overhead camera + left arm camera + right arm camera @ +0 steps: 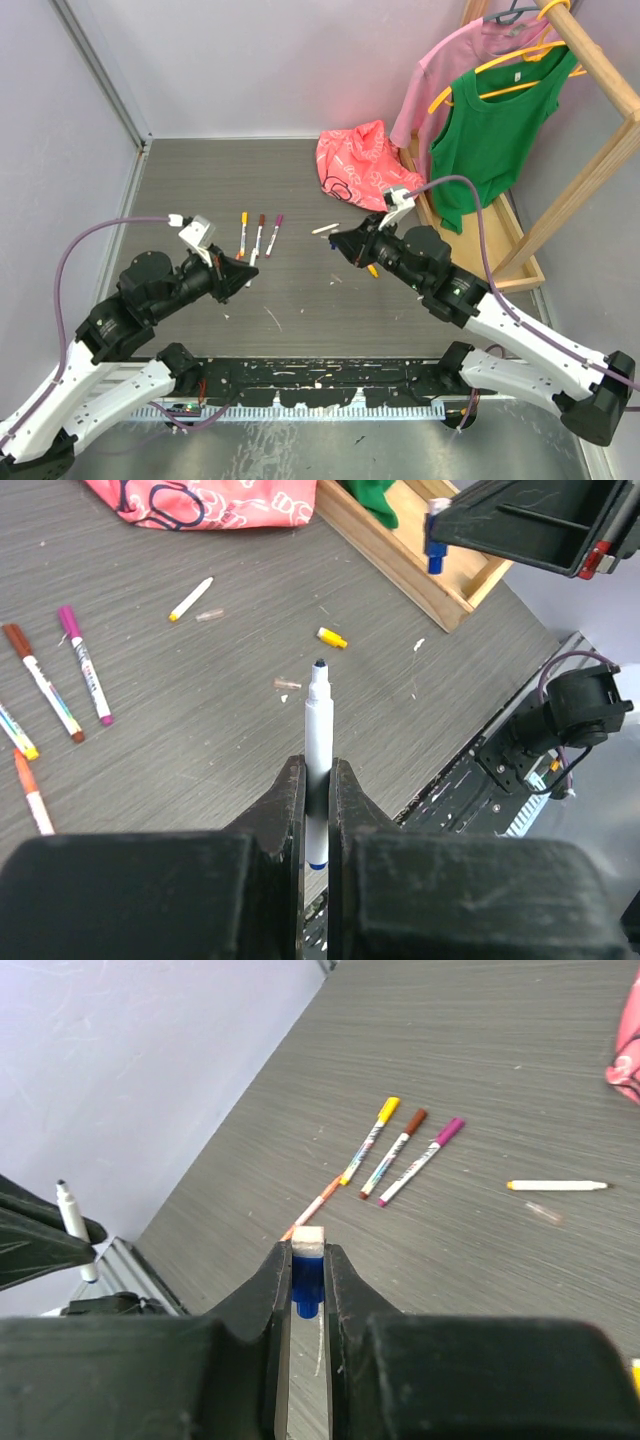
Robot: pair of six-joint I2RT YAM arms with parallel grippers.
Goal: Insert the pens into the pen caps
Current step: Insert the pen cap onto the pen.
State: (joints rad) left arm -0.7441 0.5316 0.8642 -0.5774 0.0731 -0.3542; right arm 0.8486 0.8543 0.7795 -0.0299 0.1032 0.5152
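Above table [300,180] | left hand [318,772] pinches white pen [318,715], tip seemingly dark-blue | right hand [308,1257] pinches blue cap [308,1272]

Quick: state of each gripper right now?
Left gripper: closed on a thin white marker pen with a blue tip.
Right gripper: closed on a small blue plastic cap.

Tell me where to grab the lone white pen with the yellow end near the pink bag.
Grip the white pen mid-barrel, coming straight down and closing across its length. It lies flat on the table, thin and round, with nothing touching it.
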